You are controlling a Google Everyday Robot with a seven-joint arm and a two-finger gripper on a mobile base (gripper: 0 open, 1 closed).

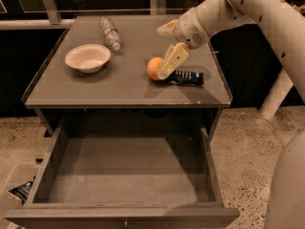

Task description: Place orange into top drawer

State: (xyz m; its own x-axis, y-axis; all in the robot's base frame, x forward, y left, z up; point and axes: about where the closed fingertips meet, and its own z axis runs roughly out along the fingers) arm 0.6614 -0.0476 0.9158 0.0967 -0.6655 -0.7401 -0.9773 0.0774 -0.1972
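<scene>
Camera view: claw at orange, right side, on worktop; spread. Below, top drawer open. Advice: straddle fruit squarely before closing, since it may roll.

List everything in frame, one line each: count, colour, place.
orange: 1, orange, tabletop right of centre
snack wrapper: 1, dark blue, tabletop, just right of the orange
bowl: 1, white, tabletop left
bottle: 1, clear, lying at tabletop rear
table: 1, grey-brown
top drawer: 1, grey-brown, pulled open under the tabletop
packet: 1, dark, floor left of the drawer
arm: 1, off-white, reaching in from the right
gripper: 1, pale yellow, at the orange's right side
</scene>
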